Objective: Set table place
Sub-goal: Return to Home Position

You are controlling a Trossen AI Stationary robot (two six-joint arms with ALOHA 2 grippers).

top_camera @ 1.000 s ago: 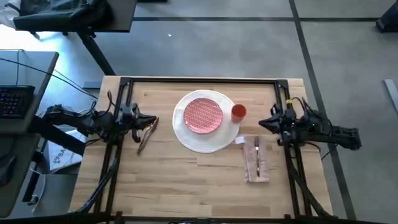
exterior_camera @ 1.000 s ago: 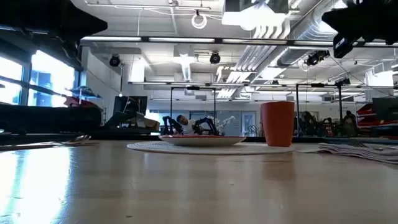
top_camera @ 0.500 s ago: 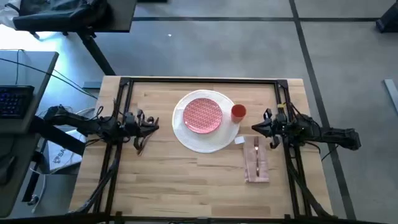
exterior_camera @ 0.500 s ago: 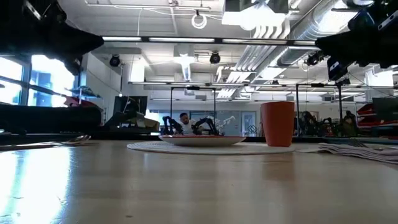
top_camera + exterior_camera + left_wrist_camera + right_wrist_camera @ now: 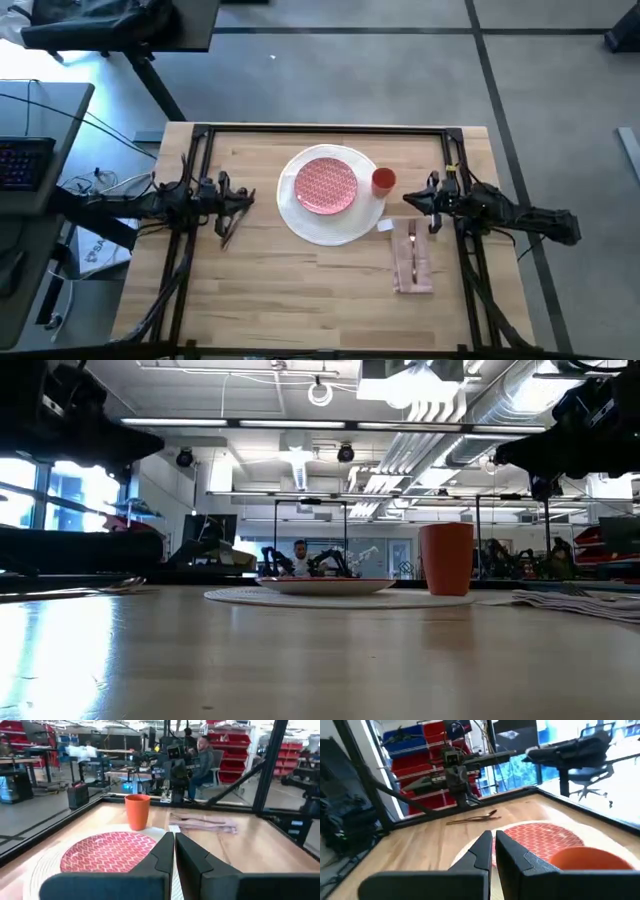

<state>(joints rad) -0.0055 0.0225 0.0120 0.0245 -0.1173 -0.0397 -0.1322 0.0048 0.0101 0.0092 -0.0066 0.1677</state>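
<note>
Here left fingers [image 5: 161, 857] and right fingers [image 5: 481, 852] hang closed, empty, over the table [image 5: 300, 280]; red shelving [image 5: 410, 760] behind.

The left gripper's [image 5: 174, 836] dark fingers meet above the light-wood surface [image 5: 250, 851]. From it, the round red-patterned plate [image 5: 107, 852] lies at eleven o'clock with the small orange cup [image 5: 137, 811] beyond it, and the pale pink cloth napkin [image 5: 205, 823] at one o'clock.

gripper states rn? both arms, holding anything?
Left gripper: closed, holding nothing.
Right gripper: closed, holding nothing.
</note>
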